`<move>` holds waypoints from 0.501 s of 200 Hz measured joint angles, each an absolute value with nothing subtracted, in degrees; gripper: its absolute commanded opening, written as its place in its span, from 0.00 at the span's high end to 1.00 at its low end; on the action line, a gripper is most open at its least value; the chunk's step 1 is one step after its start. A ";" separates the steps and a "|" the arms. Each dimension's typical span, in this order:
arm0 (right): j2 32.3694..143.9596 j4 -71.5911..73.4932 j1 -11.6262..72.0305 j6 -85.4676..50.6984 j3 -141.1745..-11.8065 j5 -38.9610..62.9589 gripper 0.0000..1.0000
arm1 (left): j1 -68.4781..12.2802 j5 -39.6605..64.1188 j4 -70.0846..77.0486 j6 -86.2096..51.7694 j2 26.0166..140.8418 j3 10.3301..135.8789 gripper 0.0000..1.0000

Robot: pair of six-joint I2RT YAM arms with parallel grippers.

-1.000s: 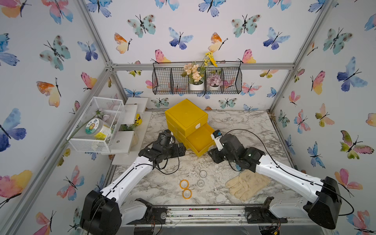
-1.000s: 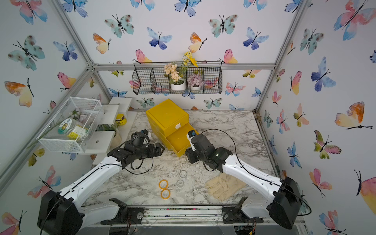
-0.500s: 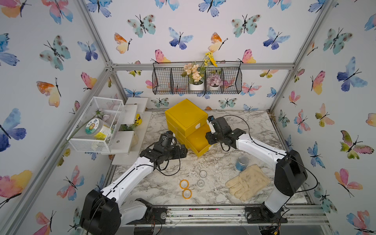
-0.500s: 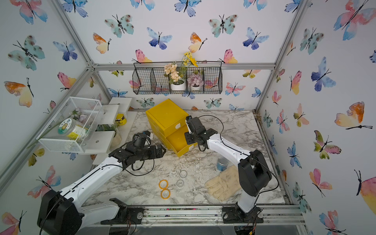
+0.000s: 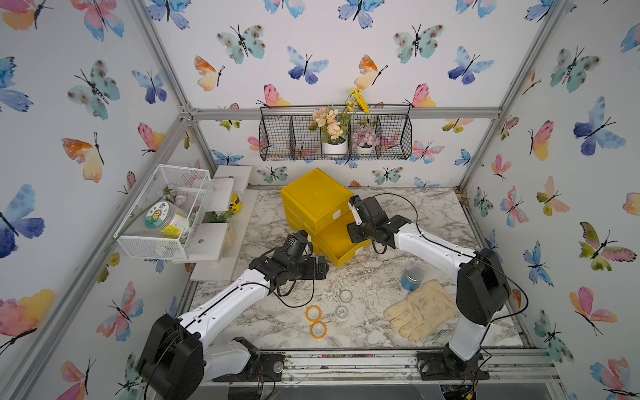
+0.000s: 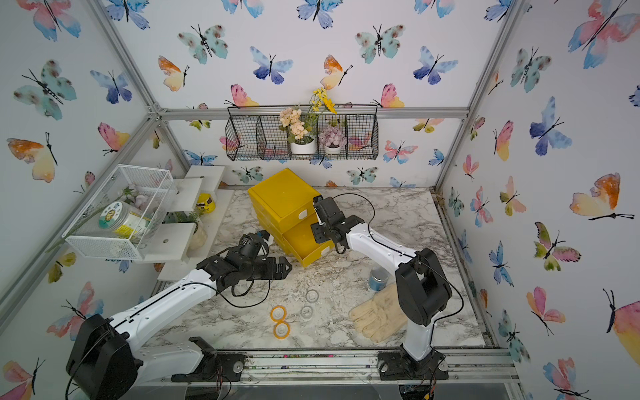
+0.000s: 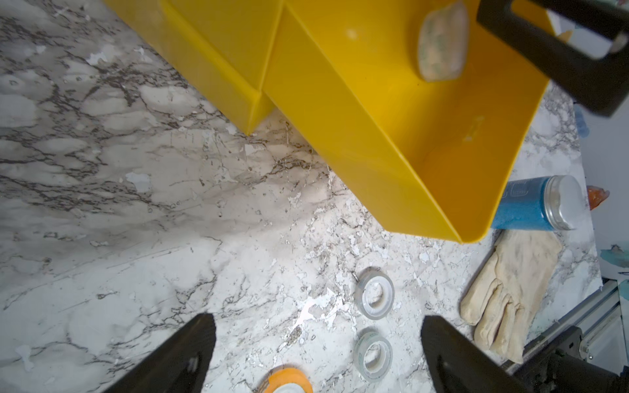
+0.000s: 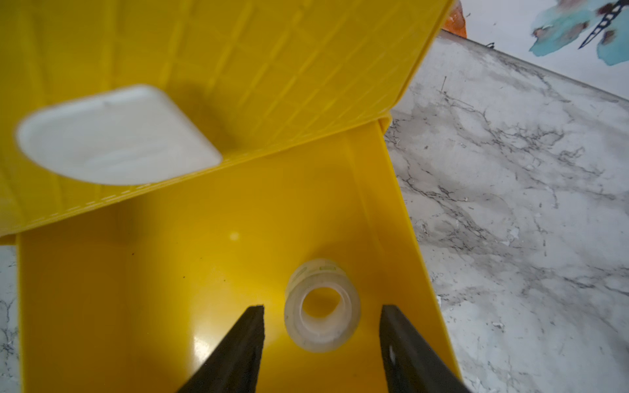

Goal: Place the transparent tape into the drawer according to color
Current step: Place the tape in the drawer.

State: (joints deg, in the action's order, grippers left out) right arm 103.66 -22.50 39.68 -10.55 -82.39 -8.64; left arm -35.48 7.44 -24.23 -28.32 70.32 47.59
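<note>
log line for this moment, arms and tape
right gripper: open over drawer | clear roll: in drawer, free of jaws | left gripper: open above table | on table: two orange rolls, two clear rolls

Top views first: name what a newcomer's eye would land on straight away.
The bright yellow drawer cabinet at the back middle of the marble table stands out, a drawer pulled open. The right gripper hangs over that drawer with jaws open, a clear tape roll inside it, free of both jaws. Nearer the front, two orange rolls and two clear rolls lie loose, near a cream glove.
</note>
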 measured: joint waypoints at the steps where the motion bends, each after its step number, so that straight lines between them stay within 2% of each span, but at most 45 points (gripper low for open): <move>1: 103.66 -22.50 39.68 -10.52 -82.39 -8.64 0.39 | -35.70 7.40 -24.23 -28.32 70.39 47.53 0.00; 50: 101.97 -21.56 39.68 -10.96 -81.12 -8.56 0.39 | -40.10 5.80 -24.38 -28.23 71.11 46.89 0.00; 100: 89.65 -17.72 39.68 -13.98 -71.13 -7.53 0.39 | -47.66 5.17 -25.15 -26.57 73.69 47.18 0.07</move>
